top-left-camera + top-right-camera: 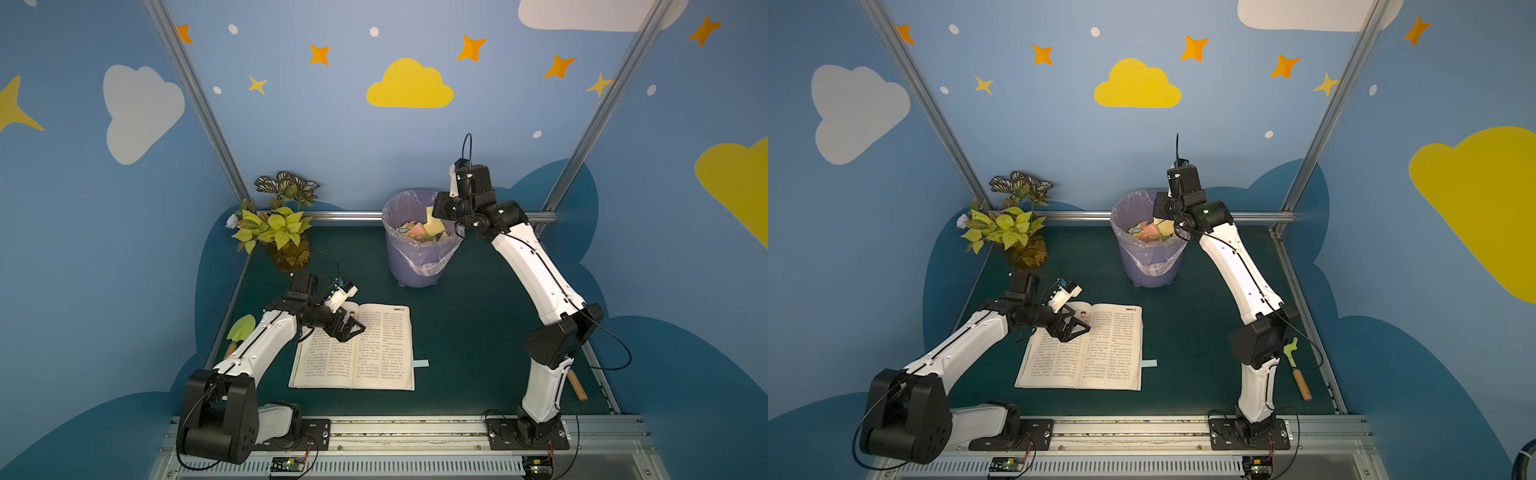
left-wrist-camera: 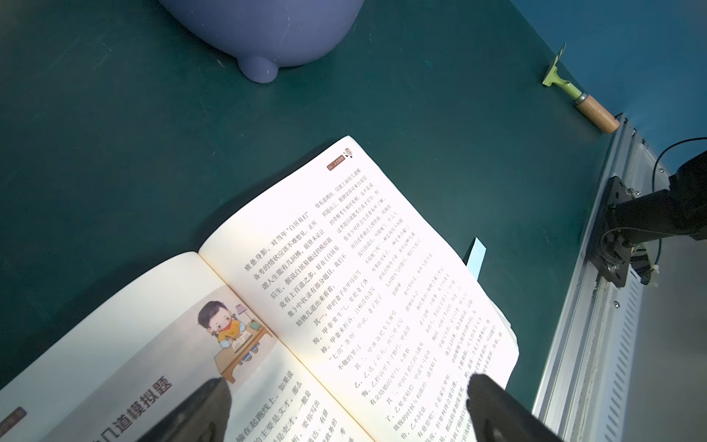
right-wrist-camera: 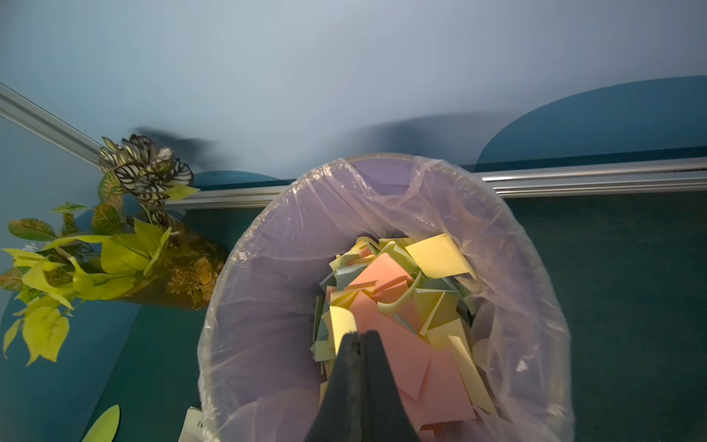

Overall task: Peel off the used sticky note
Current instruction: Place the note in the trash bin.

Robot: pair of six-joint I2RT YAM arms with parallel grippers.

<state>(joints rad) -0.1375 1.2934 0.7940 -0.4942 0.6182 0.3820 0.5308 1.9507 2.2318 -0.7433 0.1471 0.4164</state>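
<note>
An open book (image 1: 374, 345) (image 1: 1100, 345) (image 2: 344, 248) lies flat on the green mat. My left gripper (image 1: 353, 330) (image 1: 1077, 330) (image 2: 350, 409) hovers open over its left page, with nothing between the fingers. A light-blue sticky tab (image 1: 420, 363) (image 2: 476, 254) pokes out from the book's right edge. My right gripper (image 1: 439, 212) (image 3: 359, 336) hangs shut over the lined purple bin (image 1: 390, 208) (image 3: 267, 237), which holds several discarded notes. A yellow sticky note (image 1: 435, 224) (image 3: 342, 325) sticks out from its fingertips.
A potted plant (image 1: 274, 224) stands at the back left. A green trowel (image 1: 241, 328) lies left of the left arm. A wooden-handled hand tool (image 1: 1298, 370) (image 2: 581, 97) lies by the right arm's base. Metal rails edge the mat.
</note>
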